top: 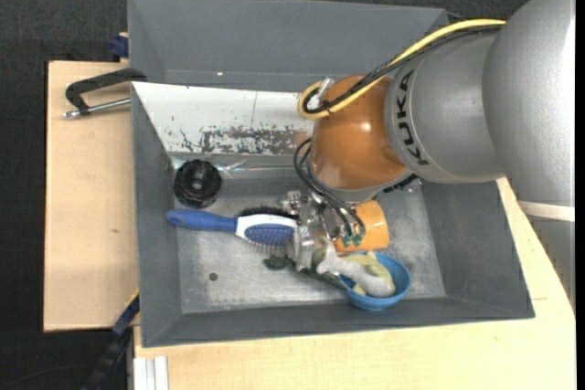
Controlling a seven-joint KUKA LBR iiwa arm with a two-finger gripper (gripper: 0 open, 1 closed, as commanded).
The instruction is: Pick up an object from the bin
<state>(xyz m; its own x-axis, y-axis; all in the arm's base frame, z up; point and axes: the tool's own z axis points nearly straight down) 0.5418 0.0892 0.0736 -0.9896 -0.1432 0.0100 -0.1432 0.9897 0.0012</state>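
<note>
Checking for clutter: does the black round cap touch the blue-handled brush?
Apart. The camera view shows a strip of bin floor between the black round cap and the blue-handled brush.

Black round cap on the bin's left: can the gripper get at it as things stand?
Probably yes. The black cap lies by itself with nothing on top; the blue brush lies apart from it, and the gripper hangs to its right.

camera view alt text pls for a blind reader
The robot's hand is low in the grey bin, at the head of a blue-and-white brush. An orange cylinder and blue dish lie beside it, a black cap further left.
</note>
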